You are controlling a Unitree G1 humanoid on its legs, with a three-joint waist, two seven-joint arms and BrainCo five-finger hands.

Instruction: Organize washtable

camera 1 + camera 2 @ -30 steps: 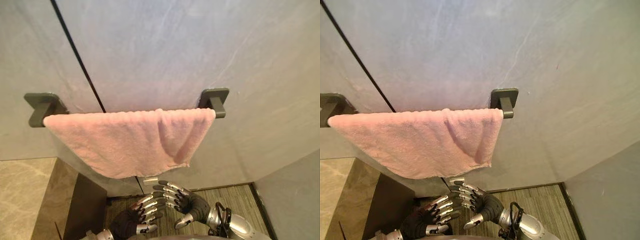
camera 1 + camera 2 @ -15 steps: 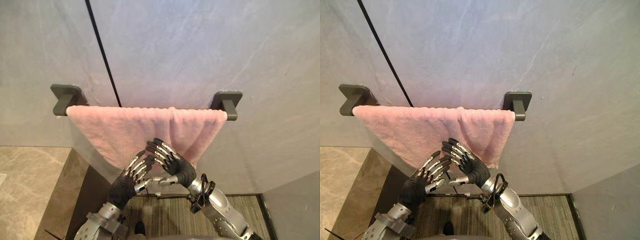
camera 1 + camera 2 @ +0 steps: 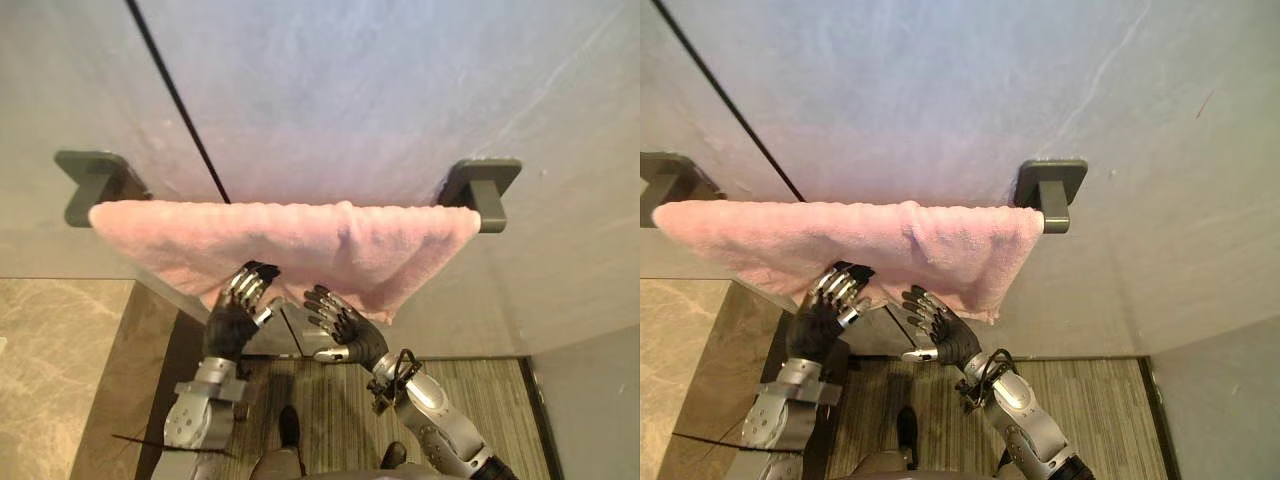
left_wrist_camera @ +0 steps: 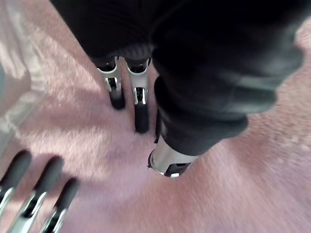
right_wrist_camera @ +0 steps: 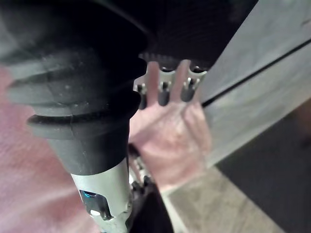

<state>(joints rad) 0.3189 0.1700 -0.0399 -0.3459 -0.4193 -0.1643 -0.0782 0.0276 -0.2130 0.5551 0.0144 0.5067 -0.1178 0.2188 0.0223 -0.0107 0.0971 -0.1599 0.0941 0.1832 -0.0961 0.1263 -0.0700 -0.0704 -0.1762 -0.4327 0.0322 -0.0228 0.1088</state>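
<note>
Towel (image 3: 300,245): pink, draped over a wall rail and spread from one bracket to the other, with a raised fold right of the middle.
Left bracket (image 3: 88,180): dark grey, on the wall, at the towel's left end.
Right bracket (image 3: 482,185): dark grey, at the towel's right end.
Wall (image 3: 380,90): grey, crossed by a thin dark slanting seam (image 3: 175,100).
Left hand (image 3: 236,310): raised under the towel, fingers (image 4: 141,109) extended and laid flat against the cloth at its lower edge, gripping nothing.
Right hand (image 3: 350,333): just beside the left hand, below the towel's lower edge, fingers spread wide, tips at the hanging cloth, holding nothing.
Counter (image 3: 50,380): beige marble, lower left.
Floor (image 3: 330,400): striped wood, far below.
</note>
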